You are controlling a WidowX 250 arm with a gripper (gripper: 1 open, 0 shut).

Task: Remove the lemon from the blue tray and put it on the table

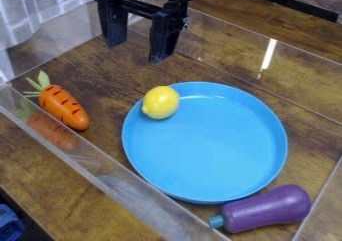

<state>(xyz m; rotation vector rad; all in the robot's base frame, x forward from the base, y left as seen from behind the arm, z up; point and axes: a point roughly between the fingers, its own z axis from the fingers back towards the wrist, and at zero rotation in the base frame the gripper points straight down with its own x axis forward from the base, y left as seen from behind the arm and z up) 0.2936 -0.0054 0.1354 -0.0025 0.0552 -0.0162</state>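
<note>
We see the lemon (160, 102) inside the blue tray (205, 143), near its rim. Our tool (139, 47) hovers above, spread open and holding nothing.

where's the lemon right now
In the camera view, the lemon sits at the upper left edge of the blue tray, between the carrot and the tray's middle.

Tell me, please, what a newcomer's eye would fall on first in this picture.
Most likely the big, round, bright blue tray on the brown wooden table, with the small yellow lemon lying inside it near the rim. Next might come the black gripper above the table, beyond the tray, then the orange carrot on the left of the picture and the purple eggplant at the lower right.
</note>
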